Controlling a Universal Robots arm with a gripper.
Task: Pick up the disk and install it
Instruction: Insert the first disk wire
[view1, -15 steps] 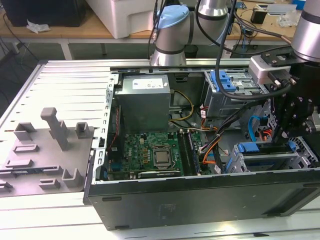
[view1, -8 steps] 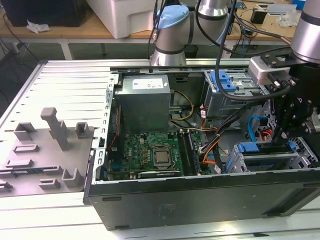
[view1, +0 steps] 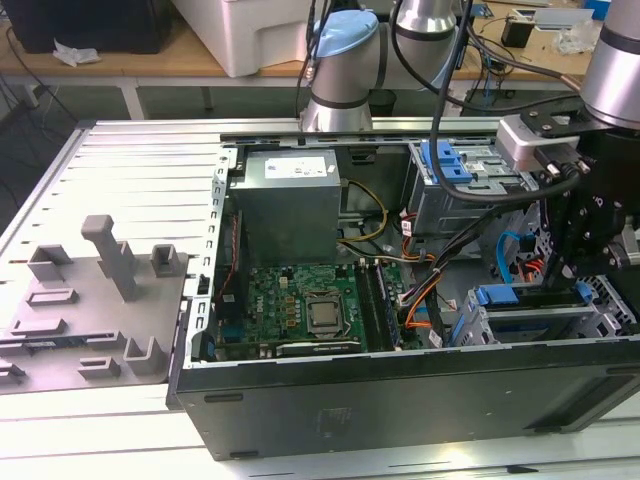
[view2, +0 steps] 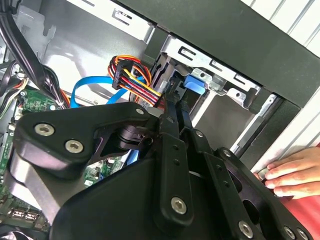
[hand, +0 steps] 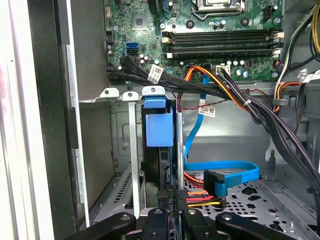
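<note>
Jaws apparently pinched on the disk (hand: 166, 172), edge-on inside the drive cage (hand: 131, 150): best kept square to its rails while seating.

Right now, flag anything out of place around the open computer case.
A person's hand rests at the edge of the computer case, close beside the end effector, which is odd during robot work. In the first wrist view, a blue cable lies loose on the case floor, and its black plug looks unconnected.
</note>
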